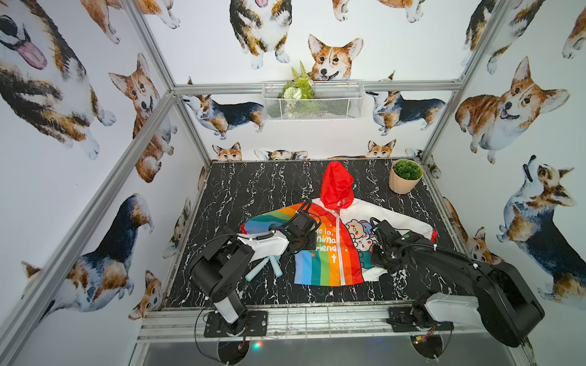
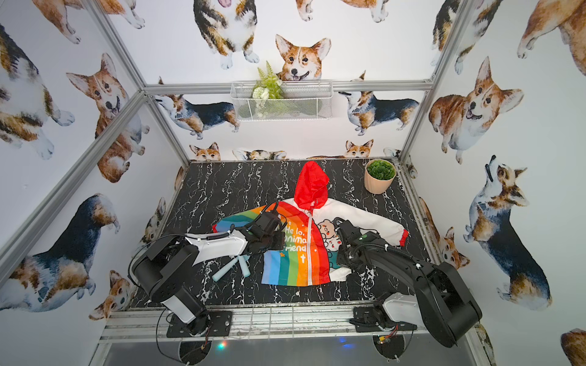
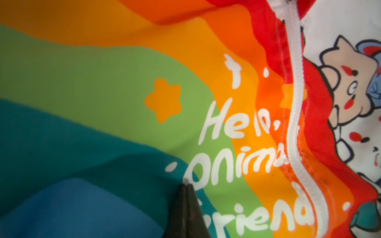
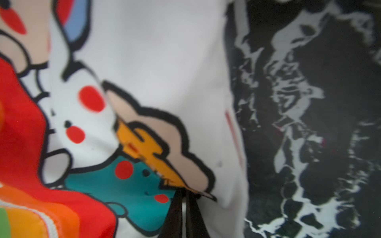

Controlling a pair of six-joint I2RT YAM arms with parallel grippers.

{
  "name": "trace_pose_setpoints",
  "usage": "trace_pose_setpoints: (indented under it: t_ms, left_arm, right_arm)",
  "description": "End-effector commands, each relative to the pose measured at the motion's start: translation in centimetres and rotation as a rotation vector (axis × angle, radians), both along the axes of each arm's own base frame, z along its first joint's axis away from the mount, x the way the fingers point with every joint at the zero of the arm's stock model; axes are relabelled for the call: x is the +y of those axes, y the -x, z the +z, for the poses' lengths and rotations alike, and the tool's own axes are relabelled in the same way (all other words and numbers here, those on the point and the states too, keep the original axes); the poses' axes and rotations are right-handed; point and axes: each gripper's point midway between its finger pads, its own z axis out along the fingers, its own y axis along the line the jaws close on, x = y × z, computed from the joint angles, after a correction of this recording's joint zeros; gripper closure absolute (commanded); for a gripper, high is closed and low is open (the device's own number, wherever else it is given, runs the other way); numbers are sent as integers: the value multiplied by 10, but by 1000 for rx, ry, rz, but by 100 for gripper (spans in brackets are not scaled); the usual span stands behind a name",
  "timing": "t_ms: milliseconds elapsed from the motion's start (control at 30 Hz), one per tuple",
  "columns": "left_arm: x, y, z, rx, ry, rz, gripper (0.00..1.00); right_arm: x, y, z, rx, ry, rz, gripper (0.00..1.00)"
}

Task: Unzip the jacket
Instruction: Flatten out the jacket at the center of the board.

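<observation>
Nothing of the unzipping is done yet, by my reading. The small thin hooded jacket (image 1: 320,263), with a red hood, a rainbow-striped half and a white cartoon-animal half, lies flat at the centre of both top views, hood toward the top of the frame.

Left of centre, the left gripper (image 3: 186,183) has its jaws together, tips down on the rainbow cloth beside the white lettering. Whether a fold is caught I cannot tell.

In the middle, the white front zipper (image 1: 338,244) runs closed from collar to hem, so its whole length is left to open. Neither claw is at the collar end, where I judge the slider to be.

Right of centre, the right gripper (image 4: 186,192) is clamped on a puckered fold of the white half, near the printed animals.

The black white-veined marble-look tabletop (image 1: 253,190) carries two pale blue sticks (image 1: 263,269) at lower left, beside the left arm, and a peach pot of green leaves (image 1: 406,177) at upper right. Around it stand silver aluminium frame rails (image 1: 104,190) and corgi-print walls (image 1: 47,95). A white wire basket (image 1: 348,104) holding greenery hangs at upper centre.
</observation>
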Motion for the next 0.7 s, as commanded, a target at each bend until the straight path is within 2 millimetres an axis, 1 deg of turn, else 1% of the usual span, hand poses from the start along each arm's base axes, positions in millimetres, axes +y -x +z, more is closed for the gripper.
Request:
trace_pose_setpoints:
  t_ms: [0,100,167,200,233,300,367,433,500,567,600,633,667]
  left_arm:
    - [51,23,-27,114,-187,79,100]
    - [54,25,-29,125,-183,83,100]
    - [52,26,-31,131,-170,79,100]
    - [46,25,-24,117,-133,65,100]
    - [39,25,-18,108,-94,46,99]
    - [25,25,-7,89,-18,16,95]
    - [18,23,6,67,18,1,92]
    - [16,21,16,46,35,-4,90]
    - [15,19,24,25,45,-6,90]
    - [12,18,30,12,55,-18,90]
    - [9,18,34,-2,65,-30,90]
    - [5,17,38,-14,79,-44,90]
    - [0,18,42,-28,94,-60,90]
  right_arm:
    - [-34,8,1,9,155,-92,93]
    - [-43,10,7,-5,190,-124,93]
    - [-47,10,16,-28,199,-134,96]
    - [-46,8,21,-53,182,-135,98]
    - [-39,3,31,-103,127,-121,100]
    - [-17,-4,43,-179,-18,-61,100]
    - [-5,-2,52,-209,-125,-67,96]
    - [-6,9,52,-166,-139,-99,86]
    - [-16,24,48,-97,-78,-107,70]
    - [-26,34,45,-67,-18,-105,63]
    - [-26,36,44,-60,-18,-101,59]
    - [-20,35,43,-65,-47,-91,50]
    - [-10,33,42,-74,-103,-76,39]
